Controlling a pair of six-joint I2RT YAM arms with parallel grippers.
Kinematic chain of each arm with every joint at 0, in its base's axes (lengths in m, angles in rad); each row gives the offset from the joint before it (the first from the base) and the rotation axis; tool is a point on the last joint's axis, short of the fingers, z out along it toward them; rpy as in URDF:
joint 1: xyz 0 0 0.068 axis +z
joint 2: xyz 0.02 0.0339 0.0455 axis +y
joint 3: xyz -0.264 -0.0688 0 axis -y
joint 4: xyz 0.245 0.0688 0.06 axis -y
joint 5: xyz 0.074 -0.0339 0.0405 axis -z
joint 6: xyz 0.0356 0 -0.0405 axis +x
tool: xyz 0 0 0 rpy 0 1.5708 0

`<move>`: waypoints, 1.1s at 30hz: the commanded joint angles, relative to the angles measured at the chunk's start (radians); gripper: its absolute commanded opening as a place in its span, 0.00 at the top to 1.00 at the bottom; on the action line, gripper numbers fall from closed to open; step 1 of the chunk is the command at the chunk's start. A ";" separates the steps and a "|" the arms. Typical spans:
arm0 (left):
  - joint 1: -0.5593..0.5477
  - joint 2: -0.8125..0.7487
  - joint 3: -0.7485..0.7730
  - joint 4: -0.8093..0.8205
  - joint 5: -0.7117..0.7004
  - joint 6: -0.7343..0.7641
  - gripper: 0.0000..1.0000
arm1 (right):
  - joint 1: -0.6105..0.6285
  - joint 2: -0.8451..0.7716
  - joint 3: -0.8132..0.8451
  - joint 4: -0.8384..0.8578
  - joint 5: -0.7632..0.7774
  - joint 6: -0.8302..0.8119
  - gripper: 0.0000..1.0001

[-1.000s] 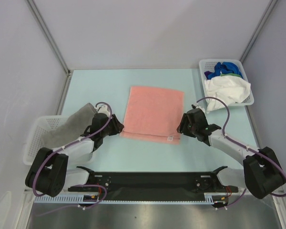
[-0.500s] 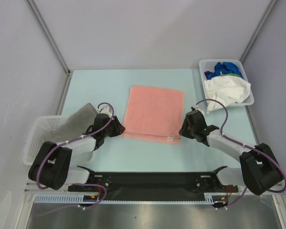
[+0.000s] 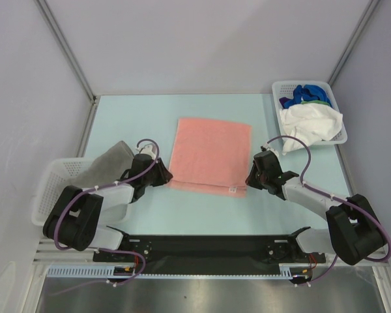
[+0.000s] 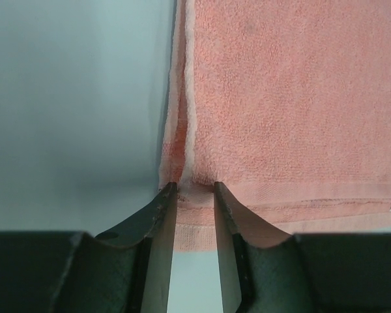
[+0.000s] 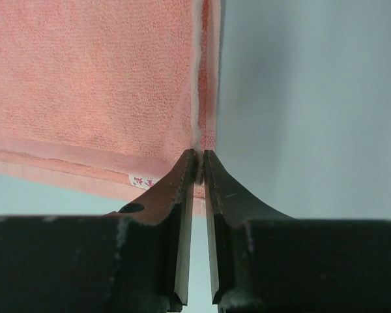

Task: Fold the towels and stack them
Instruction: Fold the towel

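We pinch the soft, limp-looking salmon towel (image 3: 210, 153) at its lower corners: right gripper (image 5: 200, 156) nipped shut on one, left gripper (image 4: 193, 189) narrow, grip unclear.

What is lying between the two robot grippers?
The folded salmon pink towel stretches from the left gripper across to the right gripper; the top view shows it.

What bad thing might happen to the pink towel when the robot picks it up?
1. The left gripper has its jaws wider apart than the right gripper, which pinches the edge of the pink towel. One corner may slip, and the towel would hang crooked.
2. The towel lies doubled, so a gripper may catch only one layer and pull the fold open.
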 commanded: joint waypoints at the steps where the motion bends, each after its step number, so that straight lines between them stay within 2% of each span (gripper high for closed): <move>1: -0.010 0.003 0.047 0.013 0.008 -0.005 0.67 | 0.000 -0.001 0.004 0.025 0.003 -0.002 0.85; 5: -0.010 -0.002 0.066 -0.002 0.008 0.001 0.73 | 0.000 -0.001 0.007 0.024 -0.002 -0.005 0.86; 6: -0.010 -0.005 0.067 -0.004 0.008 0.003 0.74 | 0.000 -0.002 0.007 0.025 -0.005 -0.005 0.92; 10: -0.010 -0.011 0.075 -0.011 0.008 0.006 0.81 | -0.001 -0.001 0.012 0.022 -0.006 -0.008 0.94; 12: -0.010 -0.011 0.083 -0.013 0.010 0.006 0.87 | -0.001 -0.001 0.015 0.017 -0.007 -0.010 1.00; 16: -0.010 -0.007 0.115 -0.018 0.008 -0.003 0.99 | -0.012 -0.001 0.033 0.007 -0.019 -0.011 1.00; 21: -0.010 0.024 0.217 -0.047 -0.007 -0.014 1.00 | -0.056 0.007 0.125 -0.019 -0.057 -0.019 1.00; 26: -0.009 0.142 0.450 -0.071 -0.028 0.009 1.00 | -0.165 0.076 0.312 -0.035 -0.126 -0.065 1.00; 27: -0.009 0.173 0.499 -0.079 -0.033 0.026 1.00 | -0.180 0.096 0.399 -0.035 -0.150 -0.074 1.00; 28: -0.009 0.200 0.606 -0.091 -0.045 0.037 1.00 | -0.194 0.119 0.439 -0.033 -0.158 -0.083 1.00; 30: -0.009 0.291 0.717 -0.116 -0.059 0.069 1.00 | -0.237 0.188 0.560 -0.010 -0.186 -0.103 1.00; 31: -0.004 0.323 0.838 -0.131 -0.065 0.077 1.00 | -0.252 0.214 0.600 -0.003 -0.191 -0.108 1.00; 33: 0.002 0.415 0.941 -0.140 -0.071 0.096 1.00 | -0.291 0.298 0.689 0.014 -0.227 -0.117 1.00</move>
